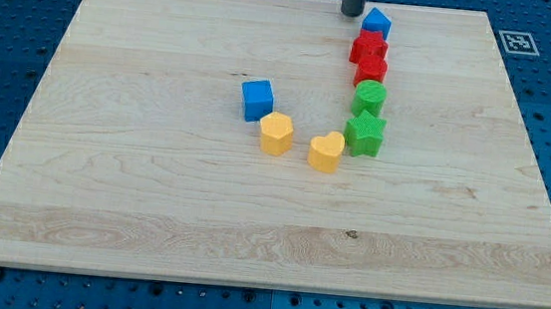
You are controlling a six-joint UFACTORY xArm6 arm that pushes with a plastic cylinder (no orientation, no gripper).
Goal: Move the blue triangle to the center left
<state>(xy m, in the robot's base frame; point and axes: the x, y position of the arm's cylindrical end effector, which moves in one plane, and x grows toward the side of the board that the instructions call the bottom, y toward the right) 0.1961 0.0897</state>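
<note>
The blue triangle (376, 22) sits near the view's top, right of centre, at the head of a column of blocks. My tip (352, 12) is just to its left and slightly above, close to it; I cannot tell if they touch. Below the blue triangle lie two red blocks, the upper one (367, 47) star-like and the lower one (371, 70) close against it. Below them are a green round block (370, 96) and a green star (364, 133).
A blue cube (257, 100) sits near the board's middle. A yellow hexagon-like block (276, 134) and a yellow heart (326, 151) lie below it. The wooden board (102, 189) rests on a blue perforated table. A marker tag (517, 42) is at the board's top right corner.
</note>
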